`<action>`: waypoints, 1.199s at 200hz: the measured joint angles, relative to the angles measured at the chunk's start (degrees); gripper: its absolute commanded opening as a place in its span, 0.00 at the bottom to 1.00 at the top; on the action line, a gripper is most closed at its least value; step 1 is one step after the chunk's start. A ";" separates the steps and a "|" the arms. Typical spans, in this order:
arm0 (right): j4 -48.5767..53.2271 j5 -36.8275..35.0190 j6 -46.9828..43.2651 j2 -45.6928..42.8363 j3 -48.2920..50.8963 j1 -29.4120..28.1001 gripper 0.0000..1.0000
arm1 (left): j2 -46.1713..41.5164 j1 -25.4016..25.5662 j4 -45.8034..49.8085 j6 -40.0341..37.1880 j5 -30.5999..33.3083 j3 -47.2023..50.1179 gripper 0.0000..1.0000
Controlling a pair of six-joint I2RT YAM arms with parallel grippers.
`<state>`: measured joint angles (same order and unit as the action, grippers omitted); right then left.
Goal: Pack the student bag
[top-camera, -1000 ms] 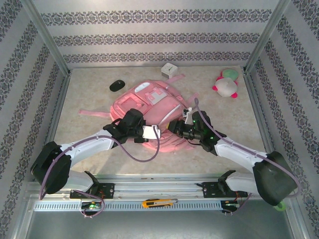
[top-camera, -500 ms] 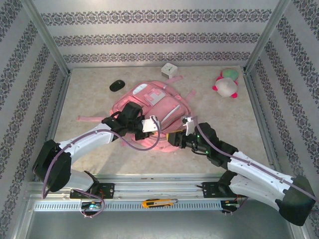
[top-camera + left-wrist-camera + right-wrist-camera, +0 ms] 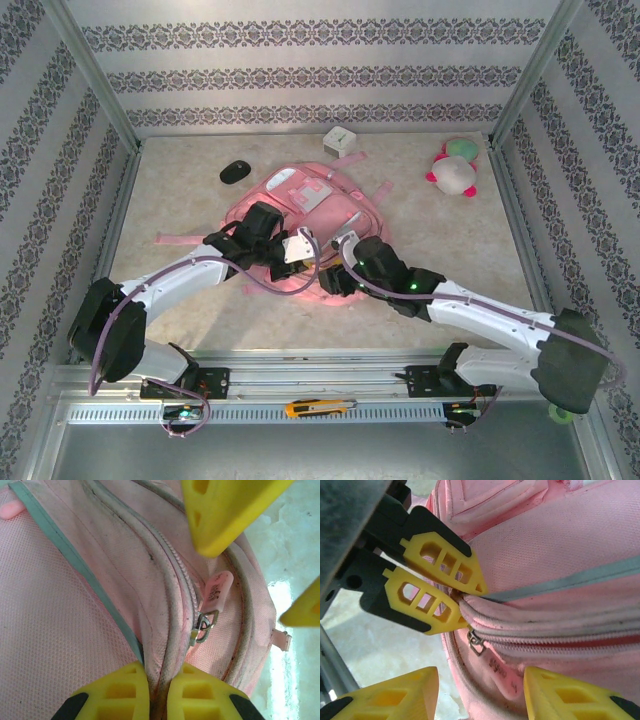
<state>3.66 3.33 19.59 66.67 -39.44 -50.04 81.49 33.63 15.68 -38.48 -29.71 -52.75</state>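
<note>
Top view: we saw the bag flat mid-frame and a toy upper right. Left wrist: the left gripper, at the bottom edge, was clenched on the bag's zipper seam, with the zipper pull right of center. Right wrist: the right gripper was released, jaws straddling the pull. We judged the step as unzipping. Next move: pinch the pull and drag it along the track.
</note>
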 measured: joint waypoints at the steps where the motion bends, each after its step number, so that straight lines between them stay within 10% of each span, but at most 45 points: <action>1: 0.00 0.00 -0.07 0.11 -0.07 0.00 0.48 | 0.00 0.00 0.02 0.00 -0.04 -0.02 0.02; 32: 0.00 -0.81 -2.05 4.00 -1.40 -0.42 0.42 | 0.00 0.00 0.07 0.46 -0.15 -0.13 0.03; 95: 0.81 -6.88 -1.86 4.79 -1.99 -1.49 0.00 | 0.00 -0.48 0.17 1.07 -0.31 -0.15 0.02; 176: 0.35 4.81 0.46 -3.52 3.85 10.69 0.00 | -0.96 -2.91 0.79 -0.28 -3.08 -0.13 0.03; 205: -0.48 8.24 0.94 -2.47 3.89 11.85 0.00 | -1.68 -3.19 1.18 1.03 -3.08 0.17 0.38; 240: 0.07 10.10 1.66 -0.07 3.91 12.31 0.00 | -6.67 -4.87 0.26 15.04 1.31 3.43 0.55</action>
<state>3.73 13.43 21.26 66.61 -35.53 -37.74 74.83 28.75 15.94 -23.44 -28.40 -49.32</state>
